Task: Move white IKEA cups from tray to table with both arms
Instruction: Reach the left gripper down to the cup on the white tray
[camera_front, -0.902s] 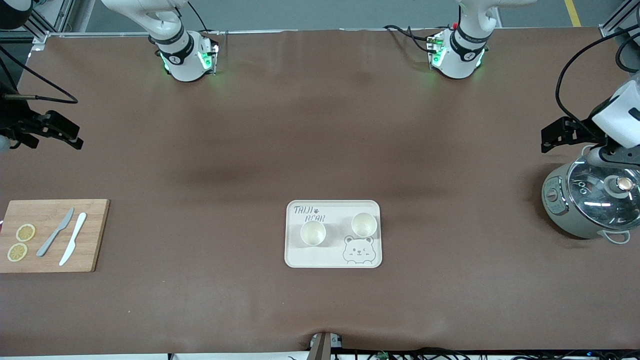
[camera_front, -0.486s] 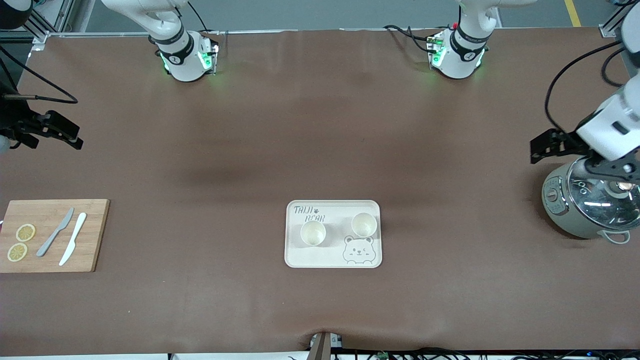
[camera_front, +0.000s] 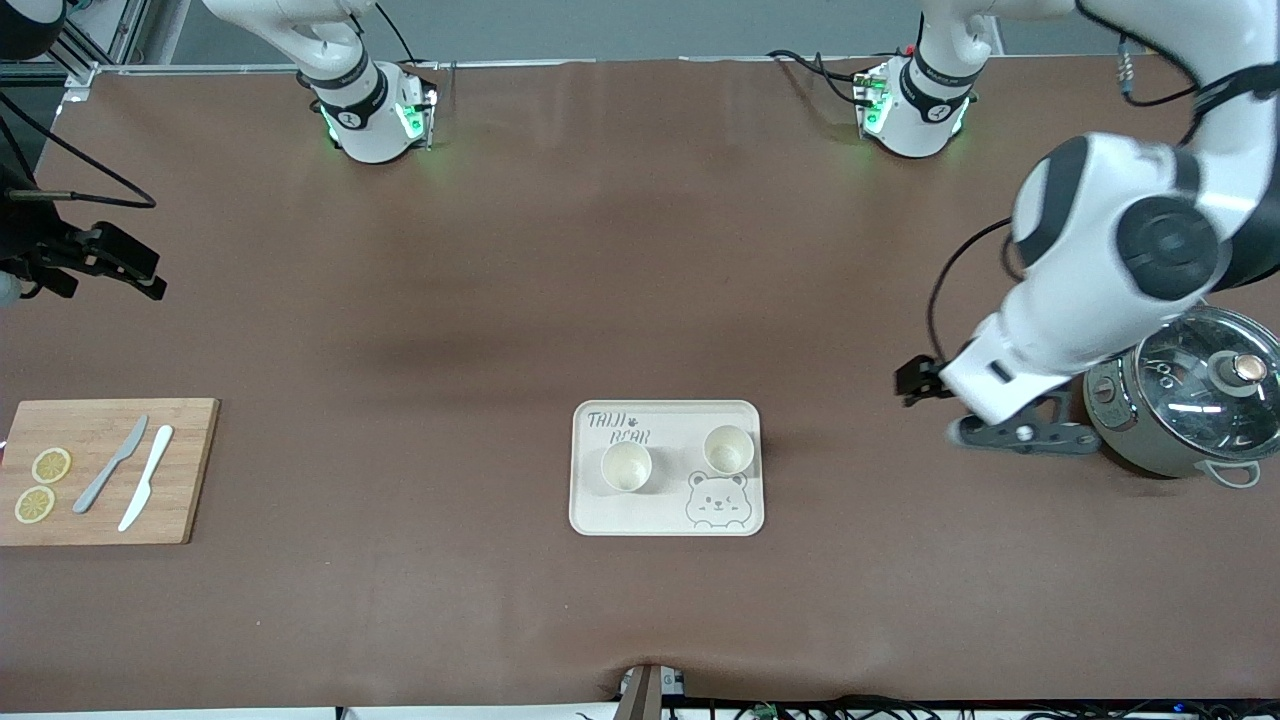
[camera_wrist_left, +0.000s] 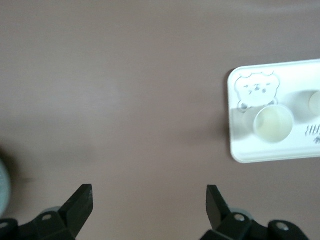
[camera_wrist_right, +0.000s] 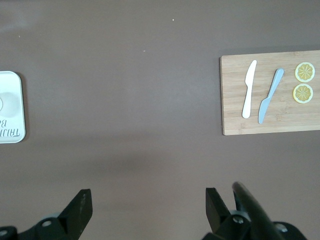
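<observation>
Nothing moved yet: both white IKEA cups (camera_front: 626, 466) on tray (camera_front: 665, 520). Left gripper (camera_wrist_left: 149, 200) over table (camera_front: 640, 250), jaws spread, empty; right gripper (camera_wrist_right: 148, 202) same, waiting.

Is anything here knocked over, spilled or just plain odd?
Nothing stands out. Both white IKEA cups stand upright on the tray, and the knives and lemon slices lie neatly on the cutting board.
</observation>
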